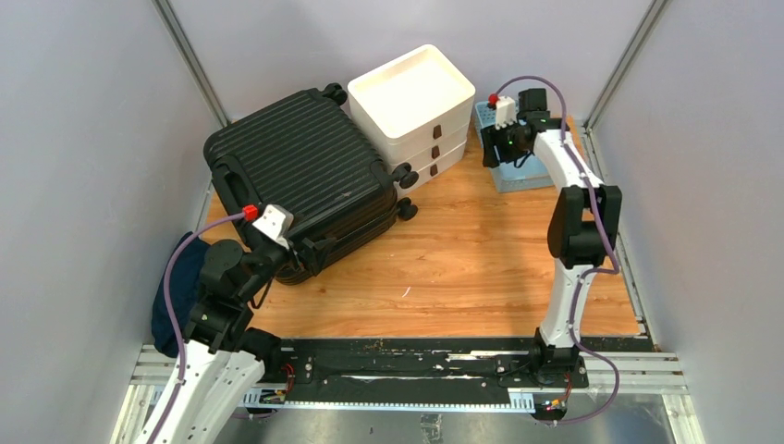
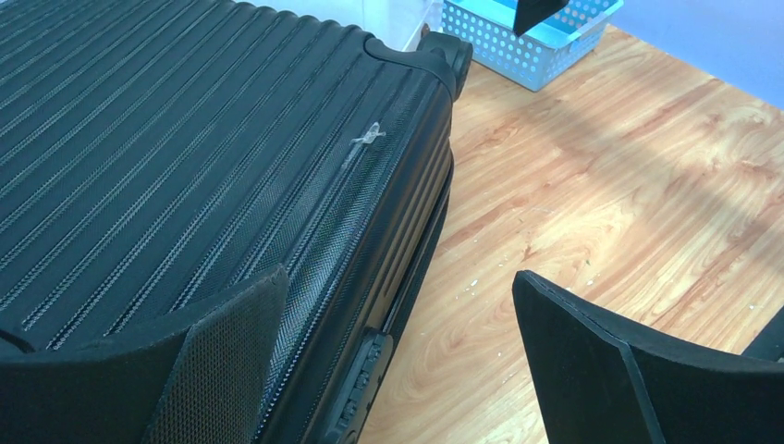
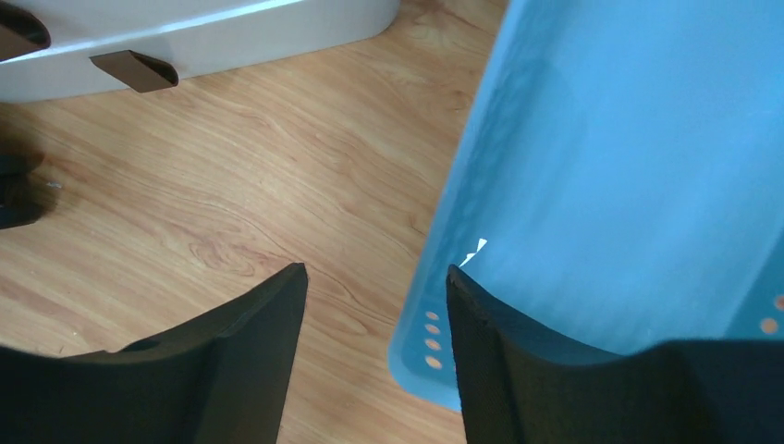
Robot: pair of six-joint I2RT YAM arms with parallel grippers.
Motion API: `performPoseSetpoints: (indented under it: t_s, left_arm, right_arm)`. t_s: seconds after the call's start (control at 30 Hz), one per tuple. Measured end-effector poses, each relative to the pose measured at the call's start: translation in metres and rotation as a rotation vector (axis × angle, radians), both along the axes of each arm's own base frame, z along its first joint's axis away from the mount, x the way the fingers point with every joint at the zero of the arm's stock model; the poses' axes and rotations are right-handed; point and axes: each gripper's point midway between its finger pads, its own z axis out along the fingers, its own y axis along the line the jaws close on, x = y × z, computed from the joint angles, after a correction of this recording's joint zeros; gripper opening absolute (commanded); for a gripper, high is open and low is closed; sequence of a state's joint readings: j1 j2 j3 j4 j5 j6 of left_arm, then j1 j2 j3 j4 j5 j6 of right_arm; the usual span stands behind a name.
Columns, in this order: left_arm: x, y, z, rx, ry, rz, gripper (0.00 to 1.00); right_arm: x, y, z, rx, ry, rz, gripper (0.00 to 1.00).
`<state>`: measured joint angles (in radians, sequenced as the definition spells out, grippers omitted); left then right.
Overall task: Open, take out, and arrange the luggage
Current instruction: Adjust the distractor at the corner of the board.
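Grey walls [image 1: 83,139] close in a wooden desk [image 1: 481,268]. From above, the luggage [image 1: 305,176] lies flat and shut, reaching away behind the left claw [image 1: 303,248], which sits at its near corner. A white drawer unit [image 1: 416,102] stands just past the far end of the luggage. The right claw [image 1: 496,148] hangs over a blue basket [image 1: 522,176] just beside that unit.

In the left wrist view, the left claw [image 2: 398,361] is spread wide. One finger hangs over the ribbed shell of the luggage [image 2: 185,139] and the other over the bare desk [image 2: 629,185], so the edge of the luggage runs between them. The basket [image 2: 527,46] is far ahead.

In the right wrist view, the right claw [image 3: 374,342] is partly spread and pinches nothing. The edge of the basket [image 3: 629,166] lies in the gap, with one finger over the desk [image 3: 231,203]. The drawer unit [image 3: 231,37] is ahead and off to that same side.
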<state>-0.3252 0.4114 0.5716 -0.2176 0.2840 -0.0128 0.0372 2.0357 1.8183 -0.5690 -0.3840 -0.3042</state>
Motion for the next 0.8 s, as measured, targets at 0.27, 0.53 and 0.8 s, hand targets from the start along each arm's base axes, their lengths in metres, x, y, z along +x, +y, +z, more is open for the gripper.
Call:
performPoseSetpoints:
  t_s: [0.27,0.53,0.8]
  left_arm:
    - [0.000,-0.001,0.000,-0.001,-0.004,-0.008,1.00]
    - [0.000,-0.003,-0.001,0.000,-0.003,-0.017,1.00]
    - [-0.001,-0.004,-0.001,0.000,-0.003,-0.023,1.00]
  right_arm:
    - [0.012,0.009,-0.034,-0.095,0.062,-0.041,0.42]
    - [0.012,-0.009,-0.048,-0.178,0.088,-0.101,0.40]
    - [0.013,-0.028,-0.048,-0.224,0.084,-0.144,0.42]
